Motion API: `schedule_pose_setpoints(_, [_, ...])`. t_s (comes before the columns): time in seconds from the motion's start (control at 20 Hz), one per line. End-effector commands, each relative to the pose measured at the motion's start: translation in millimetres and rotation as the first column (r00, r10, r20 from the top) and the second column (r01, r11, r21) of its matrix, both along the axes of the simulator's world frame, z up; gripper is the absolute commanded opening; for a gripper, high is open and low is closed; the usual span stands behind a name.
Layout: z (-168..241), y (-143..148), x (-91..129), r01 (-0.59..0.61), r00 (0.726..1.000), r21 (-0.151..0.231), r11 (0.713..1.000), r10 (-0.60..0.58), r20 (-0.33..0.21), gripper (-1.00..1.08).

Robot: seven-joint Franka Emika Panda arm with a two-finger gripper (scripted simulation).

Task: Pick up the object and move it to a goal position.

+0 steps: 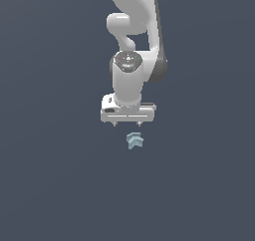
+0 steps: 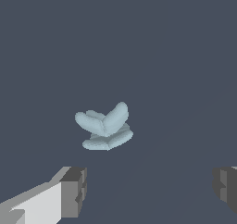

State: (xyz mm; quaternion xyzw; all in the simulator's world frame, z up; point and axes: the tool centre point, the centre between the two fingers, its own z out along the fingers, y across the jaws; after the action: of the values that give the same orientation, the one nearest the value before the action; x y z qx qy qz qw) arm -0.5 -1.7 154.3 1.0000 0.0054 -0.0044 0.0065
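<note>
Pincer (image 1: 127, 123) hangs with jaws spread wide and nothing held, poised over the desk (image 1: 50, 185) so the small blue-grey object (image 1: 134, 141), lying free just beyond its fingertips (image 2: 74, 190), can, I judge, slip between them.

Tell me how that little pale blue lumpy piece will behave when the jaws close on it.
The piece looks rigid, so probably won't flex. Its rounded lobes may let it twist or slip between flat pads. Being small beside the gripper, it's likely light.
</note>
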Motion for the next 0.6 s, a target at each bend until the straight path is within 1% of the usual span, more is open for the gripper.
schedule_pose_setpoints(0.0, [0, 0, 0, 0.000, 1.000, 0.000, 1.000, 0.000, 0.000, 1.00])
schedule_pose_setpoints(0.15, [0, 4, -1, -0.006, 1.000, 0.005, 1.000, 0.006, -0.003, 1.00])
schedule_pose_setpoints(0.4, [-1, 22, -3, -0.030, 0.999, 0.029, 0.999, 0.030, -0.015, 1.00])
schedule_pose_setpoints(0.55, [-1, 25, -4, -0.031, 0.999, 0.032, 0.999, 0.032, -0.017, 1.00])
